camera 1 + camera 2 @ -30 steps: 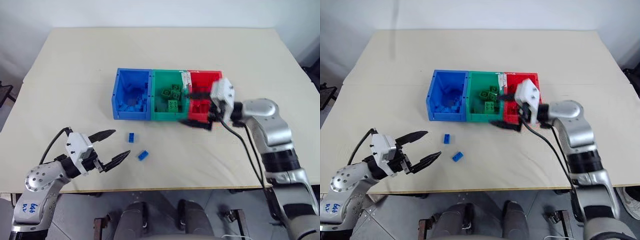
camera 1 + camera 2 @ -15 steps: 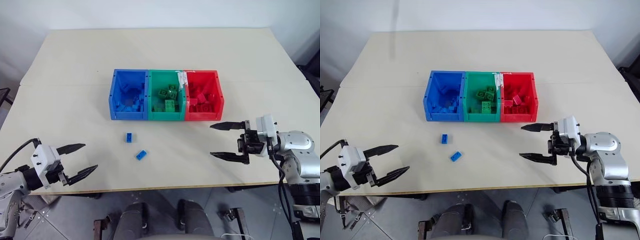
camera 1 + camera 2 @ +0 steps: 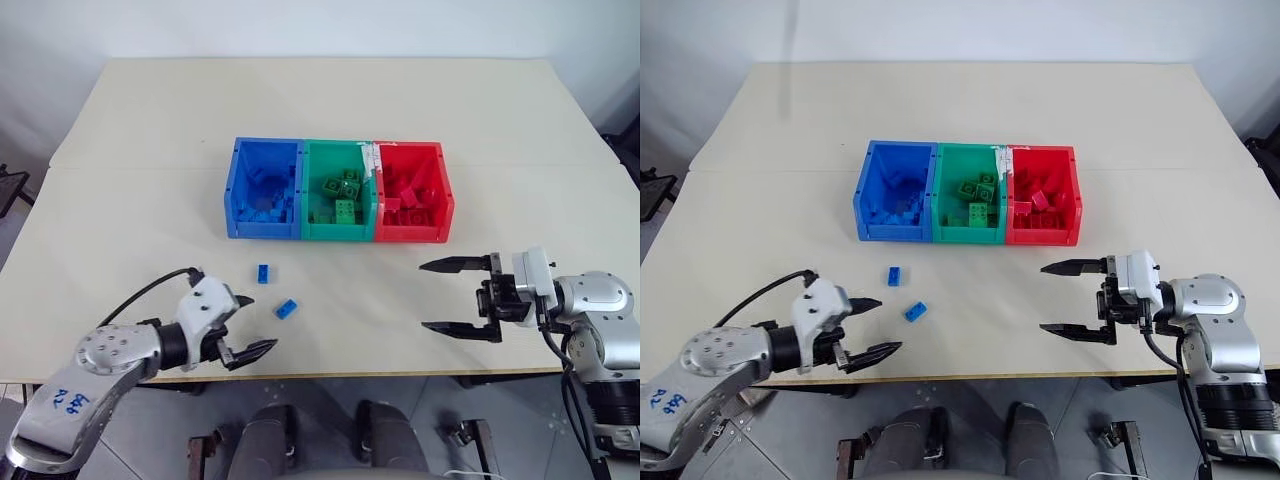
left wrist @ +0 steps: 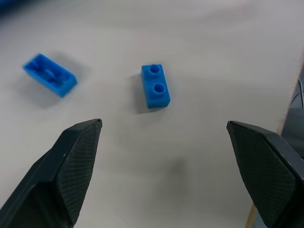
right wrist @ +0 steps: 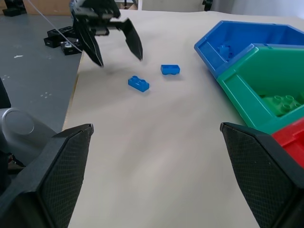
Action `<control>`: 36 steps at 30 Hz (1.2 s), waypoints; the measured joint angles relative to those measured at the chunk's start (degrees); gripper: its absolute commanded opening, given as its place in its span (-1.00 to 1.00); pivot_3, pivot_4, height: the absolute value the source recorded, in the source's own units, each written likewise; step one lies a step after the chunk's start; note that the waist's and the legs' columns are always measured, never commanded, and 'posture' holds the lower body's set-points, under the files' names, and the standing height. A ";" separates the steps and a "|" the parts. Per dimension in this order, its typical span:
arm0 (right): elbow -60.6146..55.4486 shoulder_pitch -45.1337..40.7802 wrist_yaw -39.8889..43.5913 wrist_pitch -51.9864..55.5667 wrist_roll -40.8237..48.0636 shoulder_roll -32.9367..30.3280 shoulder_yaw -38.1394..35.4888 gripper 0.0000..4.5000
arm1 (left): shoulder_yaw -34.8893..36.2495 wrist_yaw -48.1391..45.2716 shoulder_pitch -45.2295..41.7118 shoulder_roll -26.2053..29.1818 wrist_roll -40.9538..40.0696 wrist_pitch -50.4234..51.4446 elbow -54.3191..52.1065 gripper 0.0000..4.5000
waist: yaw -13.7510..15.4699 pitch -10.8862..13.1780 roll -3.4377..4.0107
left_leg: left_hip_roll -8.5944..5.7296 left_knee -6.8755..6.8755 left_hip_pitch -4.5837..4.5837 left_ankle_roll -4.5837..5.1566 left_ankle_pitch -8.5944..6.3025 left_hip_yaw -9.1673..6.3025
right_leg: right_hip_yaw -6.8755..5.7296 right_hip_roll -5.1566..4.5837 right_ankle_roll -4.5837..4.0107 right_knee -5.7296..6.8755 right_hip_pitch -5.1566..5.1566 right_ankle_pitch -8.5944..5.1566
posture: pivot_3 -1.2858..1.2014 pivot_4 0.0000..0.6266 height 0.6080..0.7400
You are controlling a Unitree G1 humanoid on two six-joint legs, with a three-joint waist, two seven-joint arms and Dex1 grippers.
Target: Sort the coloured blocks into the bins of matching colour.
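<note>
Listing what we see, containers first: three bins stand touching in a row mid-table. The blue bin (image 3: 264,202) holds several blue bricks; the green bin (image 3: 338,203) holds a heap of green bricks (image 3: 343,192); the red bin (image 3: 412,205) holds red bricks (image 3: 405,198). A strip of pale tape (image 3: 374,158) sits on the rim where green meets red.

Two narrow blue blocks lie loose on the table, in front of the blue bin: one blue block (image 3: 263,273) nearer the bins, the other blue block (image 3: 286,309) nearer the table's front edge.

We note the left pincer (image 3: 245,324) spread wide and empty near the front edge, just beside the loose blocks. The right pincer (image 3: 440,296) is likewise spread wide and empty, in front of the red bin.

The table (image 3: 320,100) is pale beige; grey floor (image 5: 33,71) shows beyond it. Blue handwriting on the left arm we cannot read.
</note>
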 measured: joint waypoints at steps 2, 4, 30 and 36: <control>-1.27 0.20 0.01 0.01 0.10 0.04 0.44 0.99 | -2.03 2.92 -3.17 -1.17 -0.06 5.18 -1.17 1.00 | 0.11 0.00 0.00 | -0.01 0.02 -0.01 -0.01 0.01 -0.04 | -0.01 0.02 0.00 0.01 0.02 0.00 | 0.03 -0.52 1.00; -2.24 0.53 -0.01 0.06 0.16 0.04 0.71 0.99 | -3.79 5.03 -5.54 -1.88 0.12 9.27 -1.25 1.00 | 0.19 0.00 0.00 | -0.04 0.03 -0.01 -0.01 0.02 -0.04 | 0.01 0.02 0.00 0.00 0.02 0.00 | 0.03 -0.52 1.00; -3.28 3.08 -0.36 -1.31 0.51 0.29 1.57 1.00 | -10.33 7.54 -9.32 -3.63 5.98 3.70 3.99 -0.99 | 1.47 -0.02 0.03 | -0.08 0.10 0.04 0.03 0.09 -0.01 | 0.10 0.00 -0.02 -0.29 0.10 0.00 | 0.03 -0.52 1.00; -3.30 4.25 -1.80 -1.53 1.22 0.63 1.31 1.00 | -8.36 -0.32 -5.31 -2.20 6.71 -10.02 9.72 -0.99 | 1.37 -0.02 0.03 | -0.07 0.08 0.01 0.04 0.09 0.02 | 0.08 0.00 -0.04 -0.39 0.08 0.01 | 0.03 -0.52 1.00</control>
